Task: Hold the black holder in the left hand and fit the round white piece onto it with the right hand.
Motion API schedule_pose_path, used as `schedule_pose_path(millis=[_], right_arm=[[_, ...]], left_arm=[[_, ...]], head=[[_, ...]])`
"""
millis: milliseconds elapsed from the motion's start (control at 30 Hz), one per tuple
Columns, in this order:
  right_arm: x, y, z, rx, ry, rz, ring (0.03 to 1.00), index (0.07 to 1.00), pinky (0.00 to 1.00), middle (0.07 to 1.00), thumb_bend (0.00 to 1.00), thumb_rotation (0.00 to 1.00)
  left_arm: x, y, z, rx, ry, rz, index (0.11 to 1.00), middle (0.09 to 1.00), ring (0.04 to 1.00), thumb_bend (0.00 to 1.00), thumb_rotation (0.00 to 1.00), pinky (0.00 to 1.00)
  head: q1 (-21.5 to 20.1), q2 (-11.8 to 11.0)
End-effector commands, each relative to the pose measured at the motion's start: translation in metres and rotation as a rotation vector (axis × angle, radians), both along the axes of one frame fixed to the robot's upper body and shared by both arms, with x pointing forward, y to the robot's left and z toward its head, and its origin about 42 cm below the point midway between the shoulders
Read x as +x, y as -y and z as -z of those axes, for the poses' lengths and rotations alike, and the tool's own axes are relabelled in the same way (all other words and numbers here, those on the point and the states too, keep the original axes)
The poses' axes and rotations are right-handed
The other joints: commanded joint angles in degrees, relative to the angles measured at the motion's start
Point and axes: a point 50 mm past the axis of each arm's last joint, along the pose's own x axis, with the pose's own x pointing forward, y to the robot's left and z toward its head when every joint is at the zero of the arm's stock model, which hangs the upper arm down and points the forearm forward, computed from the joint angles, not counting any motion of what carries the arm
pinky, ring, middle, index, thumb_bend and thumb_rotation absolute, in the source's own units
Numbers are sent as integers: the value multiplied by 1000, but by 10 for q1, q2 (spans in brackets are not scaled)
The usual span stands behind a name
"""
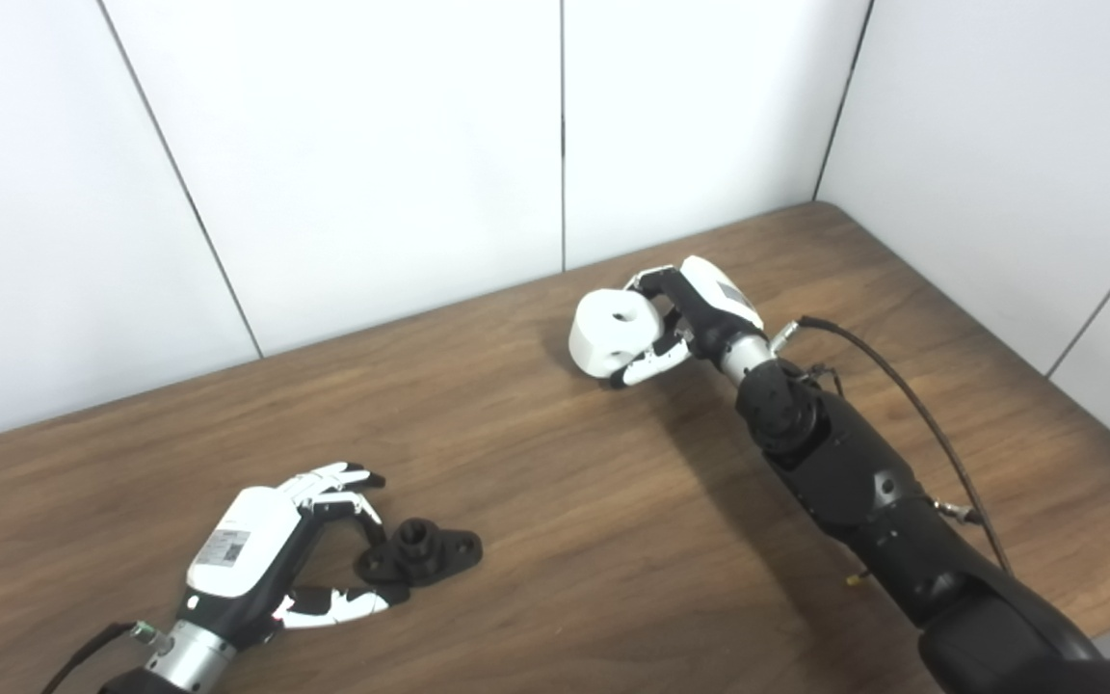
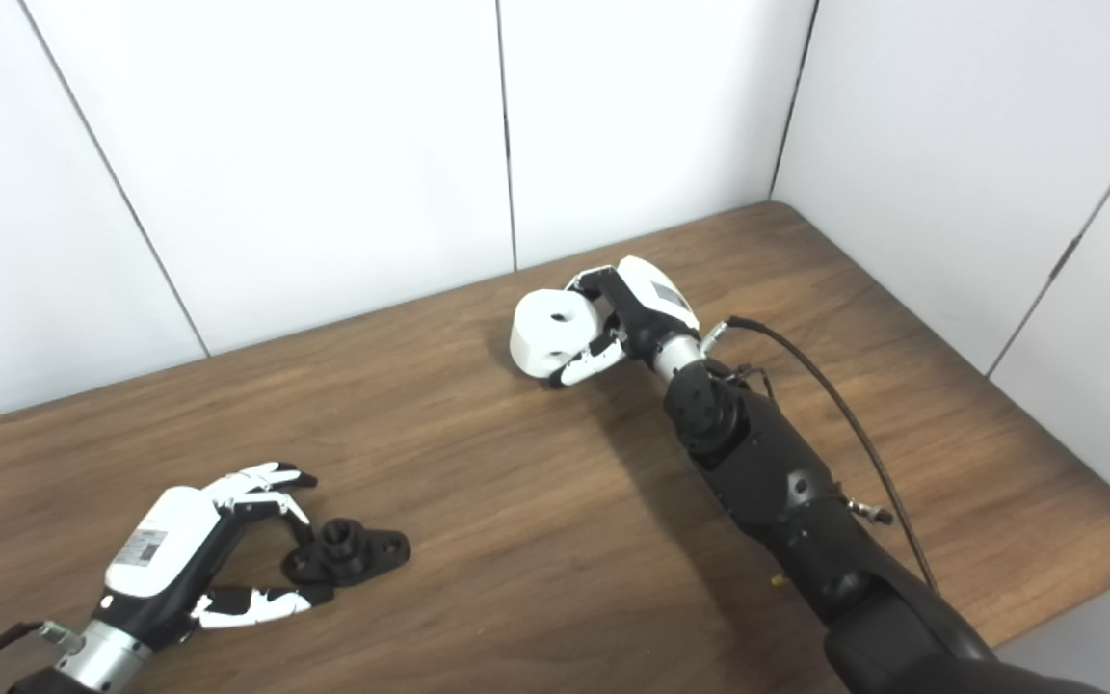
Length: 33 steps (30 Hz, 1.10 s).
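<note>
Low at the left of the frame, the left hand (image 1: 256, 559) has its fingers (image 1: 338, 477) spread around one end of the black holder (image 1: 425, 551), which lies on the wooden surface (image 1: 555, 501). Near the middle, the right hand (image 1: 700, 318) grips the round white piece (image 1: 613, 333). A loose hold could let the holder slip.

Right forearm (image 1: 902, 520) cut off below.

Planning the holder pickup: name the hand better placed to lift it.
Left. The left hand already brackets the black holder on the table; the right hand is far off, around the round white piece.
</note>
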Motion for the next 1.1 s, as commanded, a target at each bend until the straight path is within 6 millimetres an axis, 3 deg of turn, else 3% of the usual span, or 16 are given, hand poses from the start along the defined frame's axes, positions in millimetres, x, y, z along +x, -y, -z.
schedule_pose_path(millis=[0,233,533,1067], right_arm=[[9,-2,-42,-17,112,-24,787,481,750,741,521,126],[-1,-17,-66,-42,133,-113,779,481,734,742,522,129],[-22,-55,-88,-35,115,-289,810,481,761,760,522,128],[-56,-105,-88,-2,106,-482,790,480,706,751,523,131]], left_arm=[[-25,-27,45,139,-142,-42,481,798,850,525,56,775],[-25,-20,45,115,-108,-35,480,781,834,525,56,758],[-25,-8,44,140,-121,-27,481,803,852,525,59,765],[-25,12,37,143,-154,-41,481,816,872,525,62,809]], head=[[2,2],[33,11],[90,20],[173,41]])
